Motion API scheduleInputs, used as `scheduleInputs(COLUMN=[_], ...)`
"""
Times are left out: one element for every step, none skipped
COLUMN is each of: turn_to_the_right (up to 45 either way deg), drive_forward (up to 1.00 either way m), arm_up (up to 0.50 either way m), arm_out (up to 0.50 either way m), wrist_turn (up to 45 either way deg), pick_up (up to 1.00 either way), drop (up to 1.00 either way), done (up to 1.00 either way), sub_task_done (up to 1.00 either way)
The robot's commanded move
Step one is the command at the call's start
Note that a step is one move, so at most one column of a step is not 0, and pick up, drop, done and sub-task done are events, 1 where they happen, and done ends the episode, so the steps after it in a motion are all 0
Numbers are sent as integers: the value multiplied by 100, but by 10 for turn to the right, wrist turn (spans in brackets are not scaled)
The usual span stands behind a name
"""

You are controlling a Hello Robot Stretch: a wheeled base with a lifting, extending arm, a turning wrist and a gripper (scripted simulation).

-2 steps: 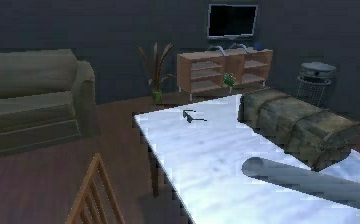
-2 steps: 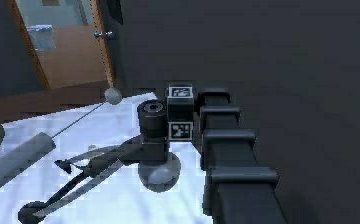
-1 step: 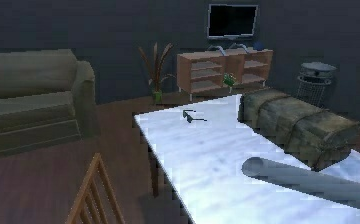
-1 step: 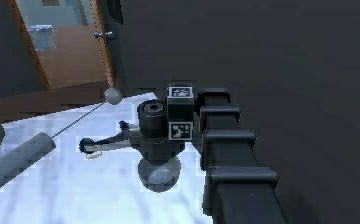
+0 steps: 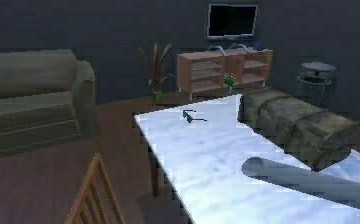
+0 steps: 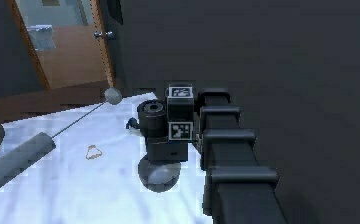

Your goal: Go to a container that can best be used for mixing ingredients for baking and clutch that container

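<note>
Over the white tabletop (image 6: 98, 185), the gripper (image 6: 151, 140) hung at a rounded grey thing (image 6: 158, 177), likely the mixing bowl, so the grasp seemed in hand. I could not tell its fingers' state, or whether it held anything. Next, lifting clear. Contents of the thing and of a far bin (image 5: 316, 80) stayed unseen.

- We see a rounded, bowl-like grey shape (image 6: 158, 177) resting on the pale tabletop (image 6: 78, 190), just left of the arm side view's middle.
- Its upper part is hidden behind the gripper (image 6: 134, 125); we cannot tell whether they touch, nor whether the gripper holds it.
</note>
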Motion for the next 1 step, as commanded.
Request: scheduleInputs(turn_to_the_right=[0], drive_forward=[0], arm_up=[-28], arm_out=[0], wrist_turn=[0], pick_up=[0], drop=[0], done=[0], sub_task_done=[0])
